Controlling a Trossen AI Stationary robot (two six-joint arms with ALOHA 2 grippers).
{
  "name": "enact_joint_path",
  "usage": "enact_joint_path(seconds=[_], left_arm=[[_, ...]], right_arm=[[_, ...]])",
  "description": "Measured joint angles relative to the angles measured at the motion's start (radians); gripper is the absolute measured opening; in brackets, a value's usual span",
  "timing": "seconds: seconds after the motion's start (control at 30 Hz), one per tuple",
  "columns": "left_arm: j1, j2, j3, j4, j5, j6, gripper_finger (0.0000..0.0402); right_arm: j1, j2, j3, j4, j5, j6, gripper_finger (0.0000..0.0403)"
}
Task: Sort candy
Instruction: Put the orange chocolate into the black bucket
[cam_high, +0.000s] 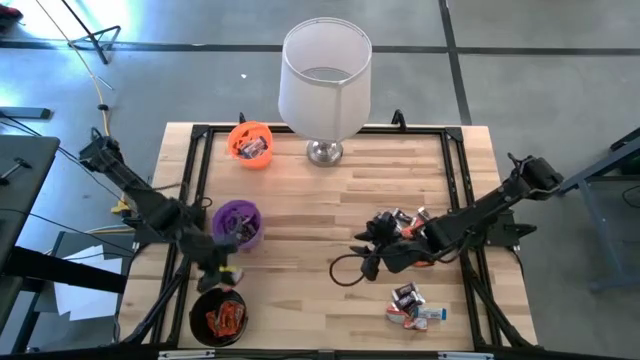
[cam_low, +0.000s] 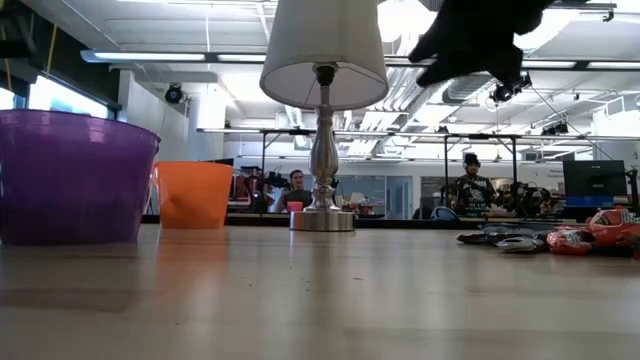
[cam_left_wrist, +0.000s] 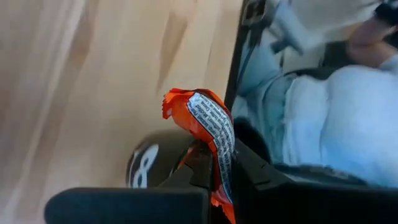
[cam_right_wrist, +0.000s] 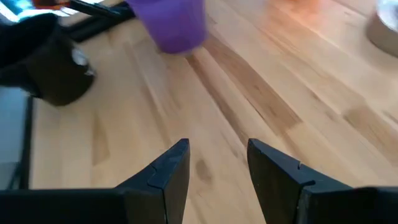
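One orange-red candy (cam_left_wrist: 211, 134) is pinched in the left gripper's (cam_left_wrist: 214, 171) fingers above the black cup (cam_high: 219, 316), at seven o'clock on the worktop (cam_high: 320, 220). Remaining candy (cam_high: 412, 305) is heaped toward four o'clock, where the right gripper's (cam_right_wrist: 217, 165) fingers are held apart, empty.

Lamp (cam_high: 324, 82), three cups, wooden table (cam_high: 320, 300)

cups: orange (cam_high: 250, 145), purple (cam_high: 238, 224), black (cam_high: 219, 316) | candy (cam_left_wrist: 212, 127): orange-red, white printed panel | lamp (cam_high: 325, 82): white shade, silver base | table (cam_high: 320, 200): pale striped wood
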Motion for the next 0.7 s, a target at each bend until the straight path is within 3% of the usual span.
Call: enact_joint_path(seconds=[0.27, 0.47, 0.7], left_arm=[[-0.054, 0.156, 0.000, 0.056, 0.025, -0.207, 0.0010], [-0.095, 0.218, 0.000, 0.207, 0.157, -0.148, 0.0010], [-0.107, 0.191, 0.000, 0.223, -0.030, -0.092, 0.0010]], right_arm=[[0.041, 0.000, 0.000, -0.257, 0.004, 0.234, 0.0154], [0.107, 0.004, -0.002, -0.318, 0.010, 0.327, 0.0154], [0.201, 0.032, -0.002, -0.303, 0.037, 0.424, 0.0154]])
